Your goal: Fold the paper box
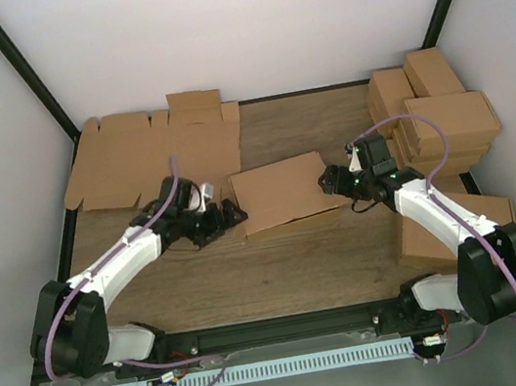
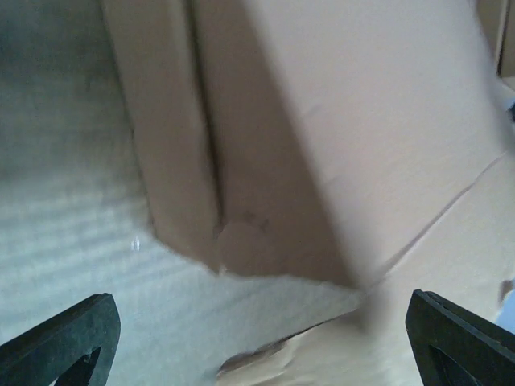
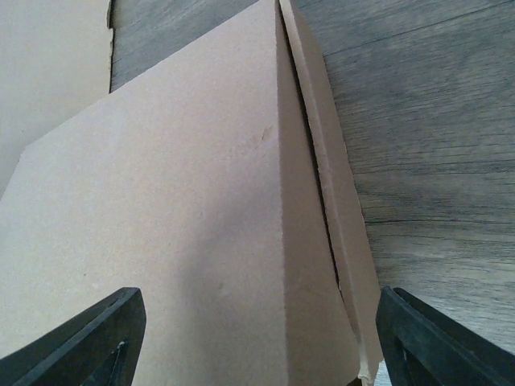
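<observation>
The paper box (image 1: pixel 281 194) is a brown cardboard mailer lying folded in the middle of the table. My left gripper (image 1: pixel 234 213) is open at its left edge. In the left wrist view the box (image 2: pixel 338 145) fills the upper right, with a side flap and tab hanging toward the table, blurred; the gripper (image 2: pixel 261 346) has its jaws wide apart. My right gripper (image 1: pixel 332 180) is open at the box's right edge. In the right wrist view the box (image 3: pixel 161 225) lies between the spread jaws of the gripper (image 3: pixel 257 346), its side wall (image 3: pixel 330 209) standing along the right.
A bundle of flat die-cut cardboard sheets (image 1: pixel 147 152) lies at the back left. Several finished brown cartons (image 1: pixel 433 114) are stacked at the back right, and another carton (image 1: pixel 441 222) sits by the right arm. Black frame posts stand at both sides.
</observation>
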Controlling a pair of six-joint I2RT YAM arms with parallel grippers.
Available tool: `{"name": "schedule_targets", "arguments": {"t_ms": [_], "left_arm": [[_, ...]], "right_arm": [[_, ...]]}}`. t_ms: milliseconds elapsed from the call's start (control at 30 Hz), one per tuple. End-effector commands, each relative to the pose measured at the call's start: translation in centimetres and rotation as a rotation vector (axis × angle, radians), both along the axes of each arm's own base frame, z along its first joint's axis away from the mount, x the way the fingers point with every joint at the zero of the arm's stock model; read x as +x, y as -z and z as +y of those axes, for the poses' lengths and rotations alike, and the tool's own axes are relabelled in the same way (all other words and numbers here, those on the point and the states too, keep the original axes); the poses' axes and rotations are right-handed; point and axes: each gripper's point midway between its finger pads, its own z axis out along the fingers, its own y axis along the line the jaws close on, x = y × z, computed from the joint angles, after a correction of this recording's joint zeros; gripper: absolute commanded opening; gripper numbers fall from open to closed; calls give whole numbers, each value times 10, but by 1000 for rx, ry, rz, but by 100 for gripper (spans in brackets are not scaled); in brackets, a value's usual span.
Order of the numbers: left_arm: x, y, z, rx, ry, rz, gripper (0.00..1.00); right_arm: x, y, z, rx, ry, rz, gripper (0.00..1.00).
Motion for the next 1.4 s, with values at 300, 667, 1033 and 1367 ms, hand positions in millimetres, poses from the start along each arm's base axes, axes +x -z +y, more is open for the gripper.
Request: {"name": "schedule_targets", "arguments": {"t_ms": [300,667,1033,1367], "left_arm": [[-2,-20,-29,-302,-35,61,83],[6,-13,-37,-357,-49,85,77],[-3,2,-52,-357,-23,137,75],[-1,-10,-55,-406,-38,132,74]], "right_arm": [[10,-12,4,33,2,-34,79],[10,-10,3,29,4,-30,79],[1,-6,22,136,-58,5,71],[-1,-6,29,172,-88,19,67]]}}
